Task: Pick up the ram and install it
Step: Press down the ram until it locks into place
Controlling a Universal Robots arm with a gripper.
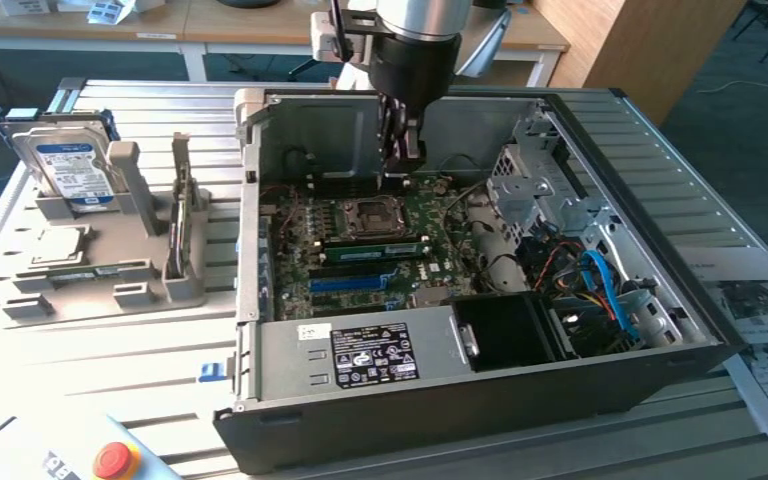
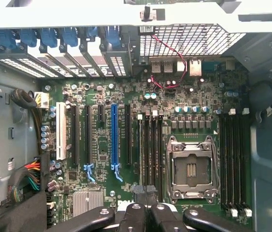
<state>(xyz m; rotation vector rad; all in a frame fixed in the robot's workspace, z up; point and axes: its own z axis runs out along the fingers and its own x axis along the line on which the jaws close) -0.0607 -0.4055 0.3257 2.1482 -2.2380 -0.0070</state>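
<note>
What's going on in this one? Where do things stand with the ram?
The robot arm reaches into the open computer case, its fingers shut and poised over the memory slots next to the processor socket. A green ram stick lies along one of those slots, apparently seated. Nothing can be made out between the fingers.

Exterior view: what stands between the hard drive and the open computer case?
In the exterior view, a thin board on edge, apparently an expansion card, stands in the grey holder between the hard drive and the computer case.
</note>
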